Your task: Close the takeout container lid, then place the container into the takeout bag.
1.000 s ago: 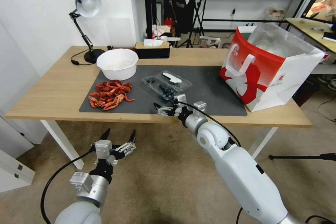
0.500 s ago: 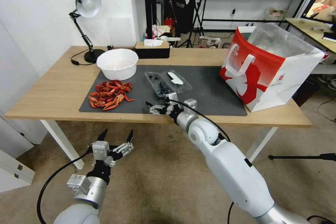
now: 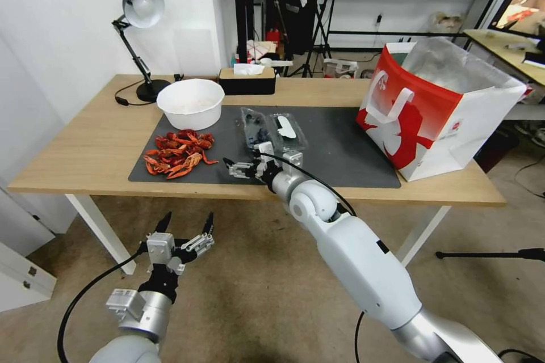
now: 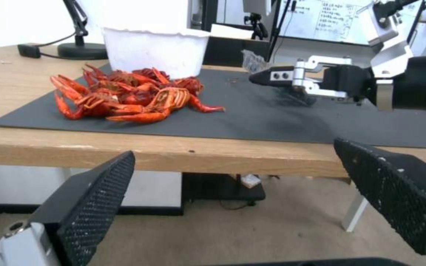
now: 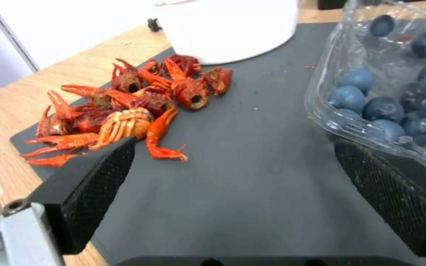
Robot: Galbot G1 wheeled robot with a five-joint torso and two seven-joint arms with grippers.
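The takeout container (image 3: 254,131) lies open on the dark mat, its tray half holding blueberries. Its lid (image 3: 285,126), with a white label, lies flat beside the tray on the bag's side. My right gripper (image 3: 234,168) hovers open low over the mat, at the tray's near left corner. In the right wrist view the tray (image 5: 390,92) sits right against one finger of the right gripper (image 5: 235,147), with nothing between the pads. The red-and-white takeout bag (image 3: 437,108) stands open at the table's right end. My left gripper (image 3: 184,228) hangs open in front of the table edge.
A pile of red crawfish (image 3: 177,154) lies on the mat's left part, close to the right gripper. Behind it stands a white bowl (image 3: 190,103). A desk lamp (image 3: 139,8) and a tissue box (image 3: 247,80) sit along the back edge.
My right gripper has slid left along the front of the mat. The open container has turned and shifted slightly away and left. The left arm has shifted a little.
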